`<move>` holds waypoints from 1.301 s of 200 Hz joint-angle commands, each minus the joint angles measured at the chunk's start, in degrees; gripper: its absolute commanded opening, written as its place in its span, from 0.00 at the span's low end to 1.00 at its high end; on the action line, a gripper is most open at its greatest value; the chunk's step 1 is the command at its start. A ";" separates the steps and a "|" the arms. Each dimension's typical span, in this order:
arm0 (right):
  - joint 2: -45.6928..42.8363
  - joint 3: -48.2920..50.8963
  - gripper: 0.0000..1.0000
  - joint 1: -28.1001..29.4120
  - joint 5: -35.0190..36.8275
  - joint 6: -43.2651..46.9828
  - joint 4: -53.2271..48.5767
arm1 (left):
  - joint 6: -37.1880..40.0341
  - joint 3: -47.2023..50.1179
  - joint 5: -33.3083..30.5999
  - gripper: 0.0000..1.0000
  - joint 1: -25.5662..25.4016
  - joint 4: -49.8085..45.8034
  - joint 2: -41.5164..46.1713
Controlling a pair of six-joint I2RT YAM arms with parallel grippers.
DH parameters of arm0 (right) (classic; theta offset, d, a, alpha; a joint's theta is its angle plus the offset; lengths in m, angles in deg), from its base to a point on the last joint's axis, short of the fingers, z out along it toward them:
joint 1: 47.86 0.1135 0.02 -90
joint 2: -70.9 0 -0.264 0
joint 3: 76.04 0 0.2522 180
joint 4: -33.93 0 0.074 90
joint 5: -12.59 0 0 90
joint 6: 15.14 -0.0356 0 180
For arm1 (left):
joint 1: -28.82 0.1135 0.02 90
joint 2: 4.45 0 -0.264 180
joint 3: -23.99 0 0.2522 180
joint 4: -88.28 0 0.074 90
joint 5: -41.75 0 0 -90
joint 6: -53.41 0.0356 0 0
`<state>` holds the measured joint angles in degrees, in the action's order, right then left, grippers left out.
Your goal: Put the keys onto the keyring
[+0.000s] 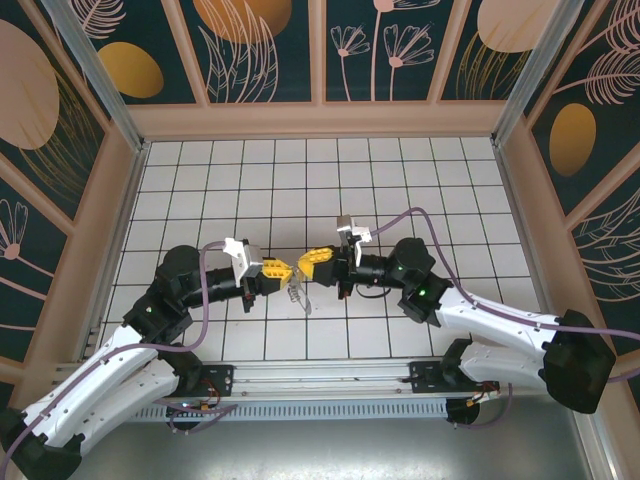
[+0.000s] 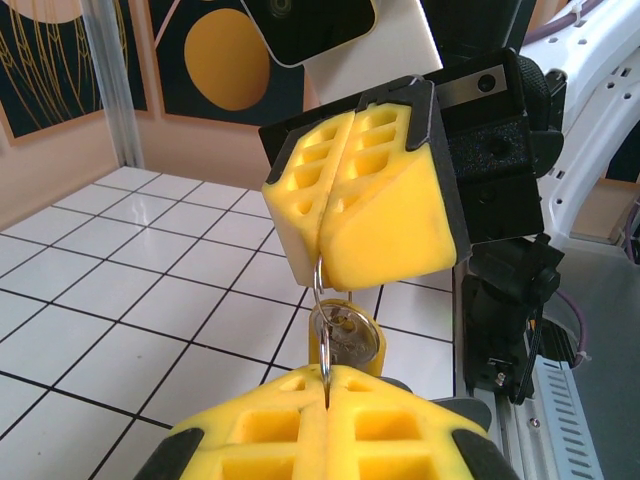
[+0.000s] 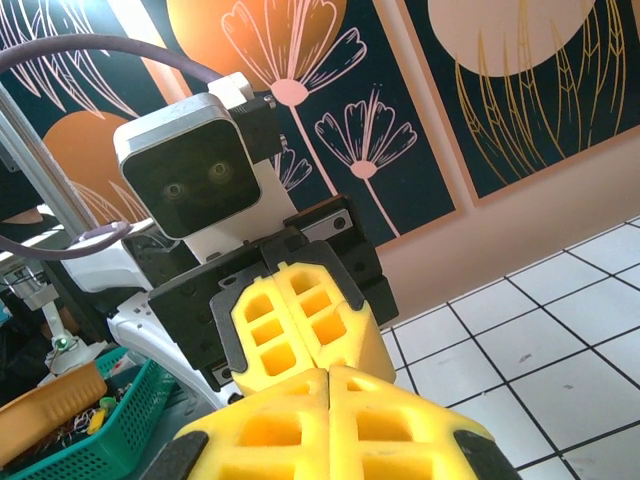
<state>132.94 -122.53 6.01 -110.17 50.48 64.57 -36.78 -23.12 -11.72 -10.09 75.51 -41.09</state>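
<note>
My work surface is a white tiled floor (image 1: 250, 180) ruled with thin dark grid lines, filling the middle of the top view. Pale tan wooden walls (image 1: 320, 120) close it in. Above them, along the upper edge and both sides, run dark teal panels (image 1: 270, 60) painted with orange and peach discs and thin cream flower outlines. One bare aluminium post (image 1: 93, 70) slants through the upper left, another (image 1: 540, 70) through the upper right. At the lower left of the right wrist view sits my green plastic mesh basket (image 3: 130, 400), small clutter inside, with an orange-tan tray (image 3: 40, 410) at its left.
</note>
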 commanded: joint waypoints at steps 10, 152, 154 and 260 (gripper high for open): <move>-0.33 0.99 0.00 0.54 2.06 0.53 2.00 | 0.48 -1.50 0.34 0.00 0.18 1.91 0.41; -0.60 1.17 0.00 0.20 3.39 1.28 -0.39 | 0.18 -1.29 1.00 0.00 0.17 2.61 0.65; -0.61 1.22 0.00 0.19 3.40 1.23 -0.24 | 0.18 -1.24 1.06 0.00 0.16 2.61 0.68; -0.38 1.48 0.00 -1.56 3.57 -0.54 -0.82 | 0.43 -1.31 1.00 0.00 0.22 2.35 1.13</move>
<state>132.94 -121.88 5.44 -108.70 50.48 64.11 -36.80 -23.12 -12.42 -10.07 75.53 -41.07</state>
